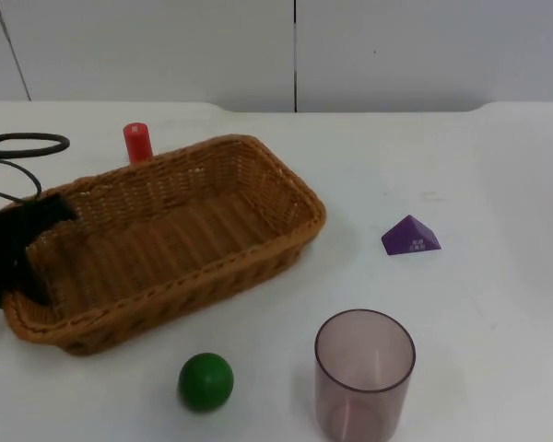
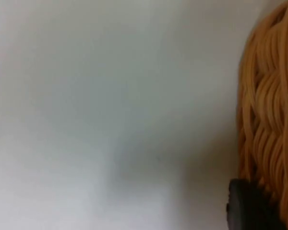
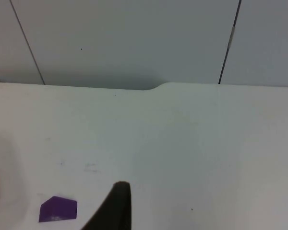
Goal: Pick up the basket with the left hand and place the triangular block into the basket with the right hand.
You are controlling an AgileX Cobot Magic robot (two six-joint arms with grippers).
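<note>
Top view has the left gripper [image 1: 23,253] at the short end of the woven wicker basket [image 1: 166,235], its jaws seemingly astride the rim, though whether they grip cannot be told; a firm pinch before lifting would keep the basket level; the purple triangular block [image 1: 411,236] lies on the white tabletop [image 1: 498,322], well apart from the basket, with open room around it; the right gripper [image 3: 116,211] waits out of this view, high above the table, jaw state untold; the green ball [image 1: 205,380] and tinted plastic cup [image 1: 364,373] stand nearer the front edge.
</note>
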